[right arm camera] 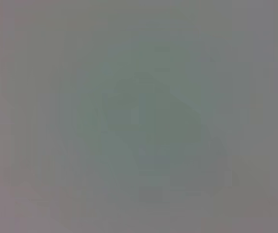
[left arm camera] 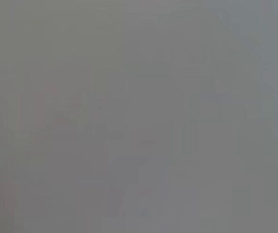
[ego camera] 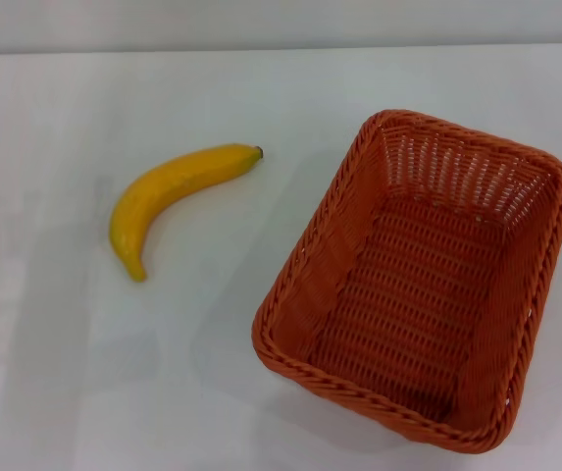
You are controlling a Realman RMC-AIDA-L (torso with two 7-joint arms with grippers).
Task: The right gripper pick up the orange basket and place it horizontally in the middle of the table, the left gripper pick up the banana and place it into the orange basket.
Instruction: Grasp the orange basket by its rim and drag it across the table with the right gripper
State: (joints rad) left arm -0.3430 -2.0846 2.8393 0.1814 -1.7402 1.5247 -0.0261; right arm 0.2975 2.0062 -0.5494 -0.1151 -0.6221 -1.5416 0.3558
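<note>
Nearest the head camera sits one orange basket (ego camera: 418,285), resting on the white bench (ego camera: 84,392) toward the robot's right. It lies at a slant, one short end close to the near edge of the view and the other pointing away and to the right. Its open top faces up, showing the woven floor and lattice walls, and nothing lies inside it.

One banana (ego camera: 168,191) lies on the bench to the robot's left of the basket, well apart from it. It is curved, with its dark tip pointing toward the basket's far corner and its other end turned toward the near left. It lies flat on the surface and touches nothing else.

That makes one bench, one basket and one banana in all.

Only the head view shows these things. Both wrist views show a flat grey field in which no object, finger or surface can be made out.

Neither the left claw nor the right claw appears in the head view, and the wrist views give nothing to go on, so I cannot tell whether either claw is spread or pressed together, or where it is. Nothing grips or touches the basket or the banana.
</note>
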